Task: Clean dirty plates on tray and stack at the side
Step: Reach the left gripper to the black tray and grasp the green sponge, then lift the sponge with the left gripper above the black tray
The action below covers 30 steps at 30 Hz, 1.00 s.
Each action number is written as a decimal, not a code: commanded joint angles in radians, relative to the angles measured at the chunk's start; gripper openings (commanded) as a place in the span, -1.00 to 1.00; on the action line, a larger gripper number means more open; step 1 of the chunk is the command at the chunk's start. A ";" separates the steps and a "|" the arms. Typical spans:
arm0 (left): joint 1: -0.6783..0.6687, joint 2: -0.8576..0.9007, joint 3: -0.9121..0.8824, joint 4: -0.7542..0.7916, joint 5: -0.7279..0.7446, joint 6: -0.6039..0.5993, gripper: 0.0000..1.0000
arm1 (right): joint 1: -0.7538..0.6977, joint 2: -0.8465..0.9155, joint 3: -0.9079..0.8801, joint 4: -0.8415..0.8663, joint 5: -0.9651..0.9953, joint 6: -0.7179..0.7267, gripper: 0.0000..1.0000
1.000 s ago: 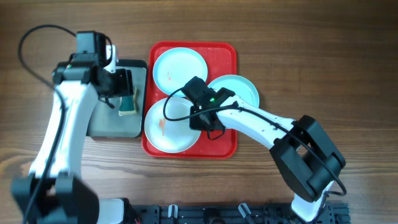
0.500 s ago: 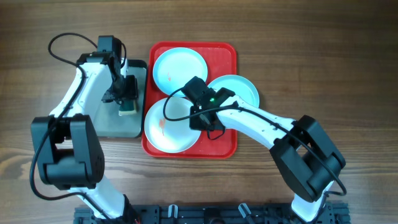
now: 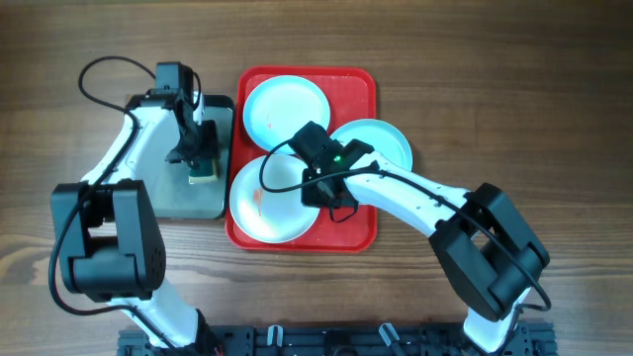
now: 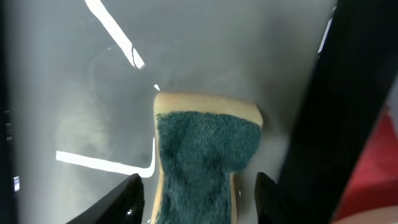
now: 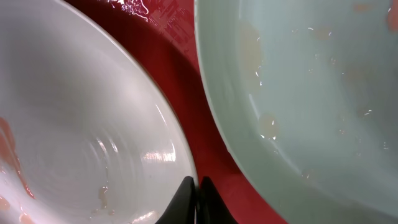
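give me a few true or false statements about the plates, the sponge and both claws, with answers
1. Three plates lie on the red tray. True.
2. The sponge lies on the red tray. False: it lies on the grey tray to the left of it.
3. The left claw has its jaws either side of the sponge. True.
4. The right claw is wide open. False: it is shut, at the rim of the smeared plate.
5. The plates sit in one pile. False: they are spread out across the red tray.
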 commanded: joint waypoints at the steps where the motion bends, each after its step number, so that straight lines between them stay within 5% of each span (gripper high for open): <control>1: 0.006 0.006 -0.045 0.038 0.019 0.005 0.02 | 0.003 0.018 -0.009 0.002 0.029 0.018 -0.91; 8: 0.006 0.006 -0.056 0.045 0.019 0.005 -0.24 | 0.003 0.018 -0.009 0.002 0.029 0.018 -0.91; 18: 0.006 0.007 -0.100 0.078 0.018 0.005 -0.27 | 0.003 0.018 -0.009 0.002 0.029 0.019 -0.92; 22: 0.006 0.006 -0.100 0.079 0.017 0.005 -0.92 | 0.003 0.018 -0.009 0.002 0.029 0.018 -0.91; 30: 0.015 -0.047 -0.093 0.080 0.014 0.005 -0.92 | 0.003 0.018 -0.009 0.002 0.029 0.019 -0.91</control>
